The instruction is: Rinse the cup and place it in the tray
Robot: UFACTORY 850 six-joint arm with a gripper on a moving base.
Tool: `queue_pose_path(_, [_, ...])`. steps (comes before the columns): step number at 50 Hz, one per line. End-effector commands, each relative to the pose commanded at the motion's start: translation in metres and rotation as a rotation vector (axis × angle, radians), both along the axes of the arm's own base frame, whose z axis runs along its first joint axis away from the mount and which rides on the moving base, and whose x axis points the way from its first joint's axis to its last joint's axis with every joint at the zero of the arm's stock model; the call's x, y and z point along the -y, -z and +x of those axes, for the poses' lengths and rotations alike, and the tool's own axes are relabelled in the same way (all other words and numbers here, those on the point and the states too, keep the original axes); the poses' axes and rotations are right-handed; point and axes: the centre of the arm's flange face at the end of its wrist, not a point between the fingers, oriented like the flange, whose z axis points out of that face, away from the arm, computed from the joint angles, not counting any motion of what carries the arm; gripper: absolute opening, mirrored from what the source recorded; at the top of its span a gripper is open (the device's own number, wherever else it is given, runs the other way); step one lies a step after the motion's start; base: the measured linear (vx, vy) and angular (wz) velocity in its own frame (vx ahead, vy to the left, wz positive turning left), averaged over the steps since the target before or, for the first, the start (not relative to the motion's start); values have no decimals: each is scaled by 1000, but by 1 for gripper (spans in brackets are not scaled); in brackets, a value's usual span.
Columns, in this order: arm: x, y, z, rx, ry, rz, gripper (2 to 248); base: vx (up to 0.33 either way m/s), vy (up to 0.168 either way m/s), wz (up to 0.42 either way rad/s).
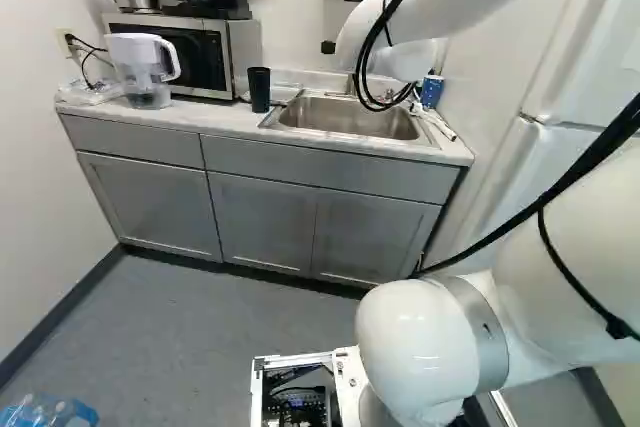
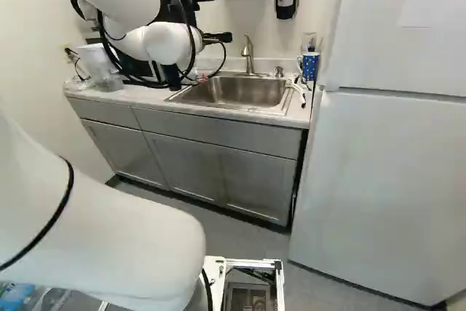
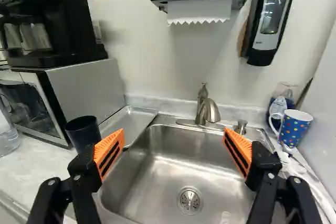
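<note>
In the right base view the gripper (image 2: 175, 75) is partly visible beyond the white wrist, over the sink's near left side. The wrist view shows the gripper (image 3: 173, 145) open over the sink (image 3: 168, 163), nothing between its orange pads. A dark, upright cup (image 3: 84, 132) stands on the counter outside the finger beside the microwave, not touched; it also shows as the dark cup (image 1: 259, 90) in the left base view. Between microwave and sink lies a shallow metal tray (image 3: 128, 120). The metal faucet (image 3: 206, 109) rises behind the basin.
A microwave (image 3: 84, 95) with a coffee maker (image 3: 47, 19) on it, and a water pitcher (image 1: 146, 69), flank the cup. A dotted mug (image 3: 295, 127), a brush (image 3: 286, 156) and a white hose-like item lie beyond the other finger. The fridge (image 2: 386, 180) stands beside the counter.
</note>
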Motion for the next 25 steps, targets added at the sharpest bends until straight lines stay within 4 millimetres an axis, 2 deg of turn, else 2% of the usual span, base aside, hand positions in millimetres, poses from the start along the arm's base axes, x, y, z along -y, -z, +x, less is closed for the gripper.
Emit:
queue_pose_path(20, [0,0,0,0,0,0,247,146,-2,170])
queue_pose_path(25, [0,0,0,0,0,0,247,132,-18,44])
